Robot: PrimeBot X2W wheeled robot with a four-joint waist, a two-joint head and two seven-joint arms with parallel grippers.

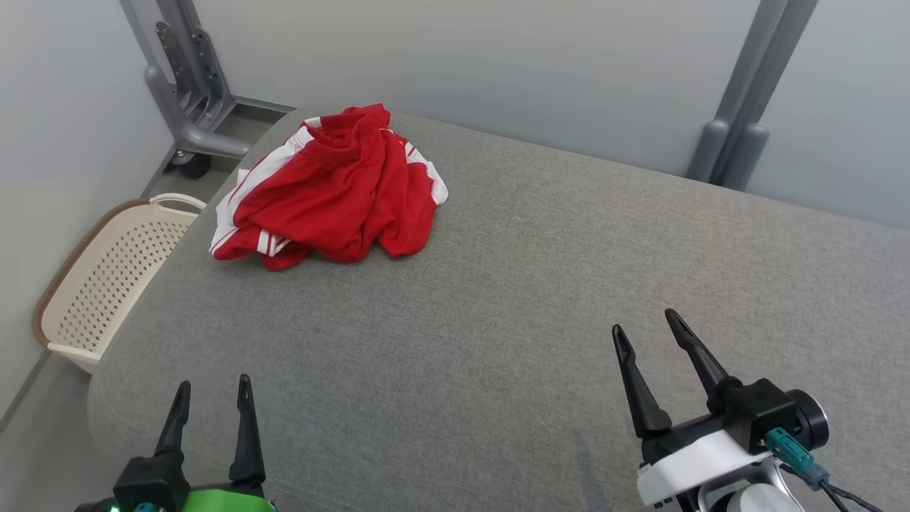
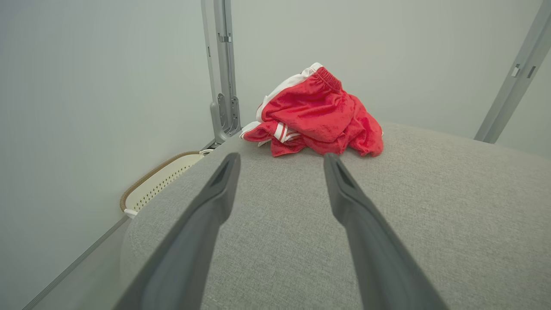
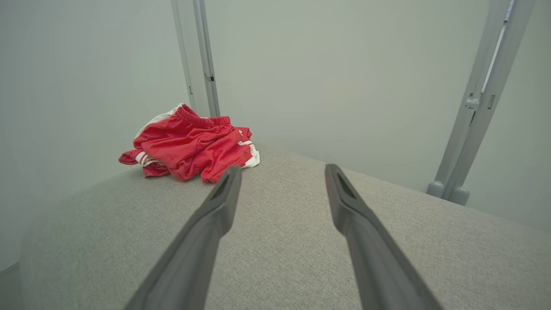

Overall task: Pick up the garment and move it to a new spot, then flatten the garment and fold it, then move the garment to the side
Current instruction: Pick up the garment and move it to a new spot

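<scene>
The garment [image 1: 330, 192], red with white stripes, lies crumpled near the far left corner of the grey pad [image 1: 498, 320], close to both the far edge and the rounded left edge. Off that left edge, lower down, stands a cream basket [image 1: 106, 284], and behind the corner a grey post [image 1: 192, 92] rises by the wall; a second post [image 1: 746, 121] stands past the far edge on the right. The middle, right and near parts of the pad are bare fabric. The left gripper [image 1: 215, 381] hovers at the near left edge, the right gripper [image 1: 645, 321] over the near right part; both have their fingers spread wide with nothing between them, well apart from the garment.
</scene>
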